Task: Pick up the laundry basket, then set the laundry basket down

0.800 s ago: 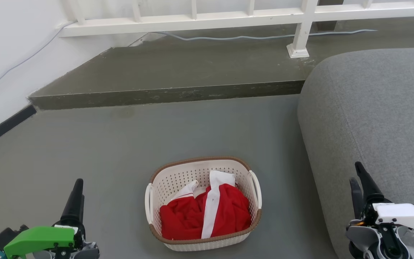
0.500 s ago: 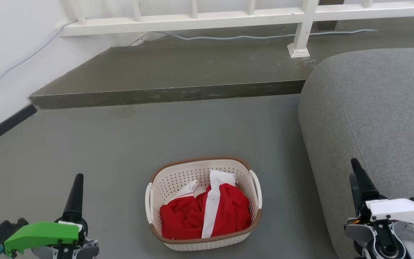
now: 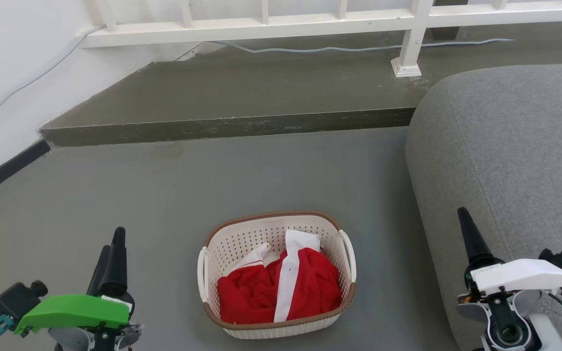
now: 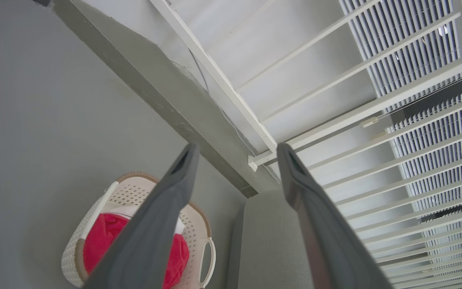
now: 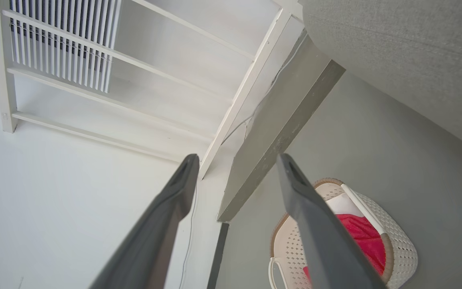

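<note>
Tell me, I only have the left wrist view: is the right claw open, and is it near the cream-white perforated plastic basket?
Observer: Right wrist view shows the right claw open, holding nothing.
Operator: Touching the basket?
Observer: No. In the head view it hangs right of it, apart, near the grey fabric sofa.
Operator: And my left claw?
Observer: Head view puts it left of the basket, also apart.

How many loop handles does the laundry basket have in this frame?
2. The left handle sits on the laundry basket's left end; the right handle sits on its right end, toward the grey sofa. None appear hidden.
</note>
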### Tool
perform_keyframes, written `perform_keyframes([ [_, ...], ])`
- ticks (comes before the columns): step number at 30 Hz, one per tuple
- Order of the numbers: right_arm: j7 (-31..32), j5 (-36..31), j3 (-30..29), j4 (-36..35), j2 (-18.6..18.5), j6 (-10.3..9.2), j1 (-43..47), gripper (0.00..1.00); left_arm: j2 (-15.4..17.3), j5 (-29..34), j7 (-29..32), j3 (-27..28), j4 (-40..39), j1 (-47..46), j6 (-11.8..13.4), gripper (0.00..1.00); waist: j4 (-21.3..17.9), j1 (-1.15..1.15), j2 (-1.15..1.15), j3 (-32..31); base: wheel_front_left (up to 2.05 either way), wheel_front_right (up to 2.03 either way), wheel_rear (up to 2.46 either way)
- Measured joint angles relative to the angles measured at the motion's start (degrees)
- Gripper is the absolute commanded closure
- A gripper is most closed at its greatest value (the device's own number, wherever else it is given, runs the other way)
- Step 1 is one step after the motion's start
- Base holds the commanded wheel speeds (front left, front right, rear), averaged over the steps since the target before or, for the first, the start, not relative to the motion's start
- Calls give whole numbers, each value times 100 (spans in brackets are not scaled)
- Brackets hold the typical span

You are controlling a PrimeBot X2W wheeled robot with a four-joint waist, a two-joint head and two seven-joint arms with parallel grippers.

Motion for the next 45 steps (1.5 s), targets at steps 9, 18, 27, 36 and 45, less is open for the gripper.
perform_keyframes([
  [9,-146,-846,289,-55,-15,-110,-3,0,8,1006,-152,-211,-205,28,100,0,11,0,0,-3,0,0,0],
  [18,-305,-1548,548,-54,-20,-255,-3,0,34,1971,-318,-465,-321,142,249,0,20,0,0,-12,0,0,0],
  [27,-428,-2100,748,-58,-23,-347,-3,0,48,2699,-447,-668,-461,194,374,0,27,0,0,-20,0,0,0],
  [36,-581,-2720,926,-99,-35,-411,-3,0,67,3404,-622,-860,-623,265,500,0,33,0,0,-18,0,0,0],
  [45,-742,-3297,1099,-170,-42,-509,-3,0,90,4079,-780,-1028,-791,359,657,0,38,0,0,-9,0,0,0],
])
